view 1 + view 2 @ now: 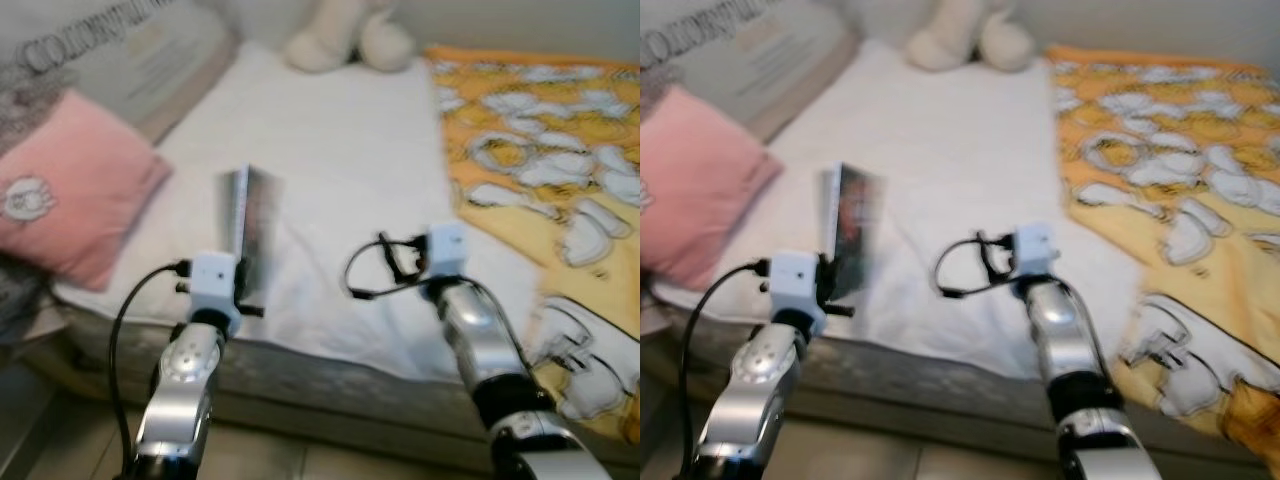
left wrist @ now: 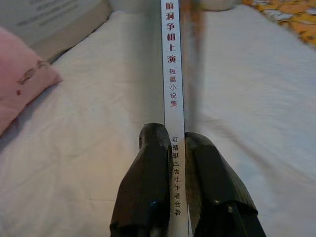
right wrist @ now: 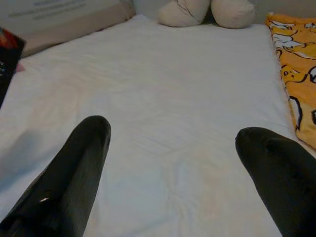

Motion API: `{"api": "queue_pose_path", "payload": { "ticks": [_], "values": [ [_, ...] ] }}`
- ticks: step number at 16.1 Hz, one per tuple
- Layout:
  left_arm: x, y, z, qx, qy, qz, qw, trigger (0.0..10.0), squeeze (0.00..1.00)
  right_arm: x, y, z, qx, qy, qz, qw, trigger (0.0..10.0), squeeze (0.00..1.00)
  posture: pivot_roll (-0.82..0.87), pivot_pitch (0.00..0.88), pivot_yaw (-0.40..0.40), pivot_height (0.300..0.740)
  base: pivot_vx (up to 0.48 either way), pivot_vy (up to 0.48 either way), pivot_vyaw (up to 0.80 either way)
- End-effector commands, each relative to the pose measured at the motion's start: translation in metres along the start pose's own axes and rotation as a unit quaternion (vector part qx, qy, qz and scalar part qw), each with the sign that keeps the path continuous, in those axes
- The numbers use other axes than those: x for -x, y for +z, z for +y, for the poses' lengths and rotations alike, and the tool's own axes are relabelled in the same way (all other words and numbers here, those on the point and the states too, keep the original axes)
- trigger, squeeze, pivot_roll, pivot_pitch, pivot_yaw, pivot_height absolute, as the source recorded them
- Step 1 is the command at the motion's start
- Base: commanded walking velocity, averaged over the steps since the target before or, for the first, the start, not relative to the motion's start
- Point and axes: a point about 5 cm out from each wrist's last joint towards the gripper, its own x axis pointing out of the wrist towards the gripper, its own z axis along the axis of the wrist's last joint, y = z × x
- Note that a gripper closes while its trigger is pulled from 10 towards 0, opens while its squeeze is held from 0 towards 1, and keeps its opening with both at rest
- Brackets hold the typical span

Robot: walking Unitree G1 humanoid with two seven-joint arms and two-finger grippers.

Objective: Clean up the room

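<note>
A thin book (image 1: 852,232) with a white spine (image 2: 172,89) and dark cover stands upright, held over the near part of the white bed sheet (image 1: 330,170). My left gripper (image 2: 175,140) is shut on its spine edge, with both black fingers (image 2: 148,173) pressed to either side. To its right, my right gripper (image 3: 173,140) hovers low over the sheet, open and with nothing between its fingers (image 3: 79,163). The book's dark cover corner (image 3: 7,54) shows at the edge of the right wrist view.
A pink pillow (image 1: 70,190) lies at the bed's left side, with a grey printed cushion (image 1: 110,50) behind it. A cream plush toy (image 1: 350,35) sits at the head. An orange patterned blanket (image 1: 550,170) covers the right side. The mattress edge (image 1: 330,385) is just before me.
</note>
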Motion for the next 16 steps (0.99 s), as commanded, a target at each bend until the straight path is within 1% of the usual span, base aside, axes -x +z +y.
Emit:
{"api": "queue_pose_path", "payload": {
  "ticks": [1, 5, 7, 11, 12, 13, 15, 16],
  "values": [
    [-0.003, 0.010, 0.007, -0.007, 0.004, -0.025, 1.000, 0.0, 0.00, -0.004, 0.006, 0.012, -0.005, 0.017, -0.016, 1.000, 10.0, 0.00, -0.04, 0.000, 0.021, 0.740, 0.398, 0.266, 0.00],
    [-0.008, 0.013, 0.011, -0.009, -0.001, -0.030, 1.000, 0.0, 0.00, -0.005, 0.006, 0.014, -0.005, 0.020, -0.017, 1.000, 10.0, 0.00, -0.04, 0.000, 0.025, 0.740, 0.399, 0.266, 0.00],
    [-0.007, 0.013, 0.015, -0.010, 0.000, -0.030, 0.999, 0.0, 0.00, -0.004, 0.003, 0.015, -0.006, 0.021, -0.015, 1.000, 10.0, 0.00, -0.04, 0.000, 0.027, 0.740, 0.401, 0.264, 0.00],
    [-0.007, 0.013, 0.014, -0.011, -0.005, -0.031, 0.999, 0.0, 0.00, -0.002, 0.002, 0.015, -0.007, 0.020, -0.014, 1.000, 10.0, 0.00, -0.04, 0.000, 0.027, 0.740, 0.401, 0.263, 0.00],
    [-0.009, 0.015, 0.013, -0.019, -0.022, -0.033, 0.999, 0.0, 0.00, -0.001, 0.001, 0.015, -0.007, 0.021, -0.014, 1.000, 10.0, 0.00, -0.04, 0.000, 0.026, 0.740, 0.401, 0.262, 0.00],
    [-0.011, 0.014, 0.010, -0.005, -0.034, -0.027, 0.999, 0.0, 0.00, -0.001, 0.000, 0.015, -0.007, 0.022, -0.013, 1.000, 10.0, 0.00, -0.04, 0.000, 0.025, 0.740, 0.409, 0.251, 0.00],
    [-0.018, 0.008, -0.010, 0.049, -0.104, 0.008, 0.993, 0.0, 0.00, 0.002, -0.003, 0.017, -0.008, 0.025, -0.009, 1.000, 10.0, 0.00, -0.03, 0.000, 0.026, 0.740, 0.461, 0.000, 0.00],
    [-0.026, 0.009, -0.021, 0.064, -0.152, 0.025, 0.986, 0.0, 0.00, 0.004, -0.005, 0.018, -0.007, 0.028, -0.005, 1.000, 10.0, 0.00, -0.04, 0.000, 0.030, 0.740, 0.000, 0.000, 0.00]
  ]
}}
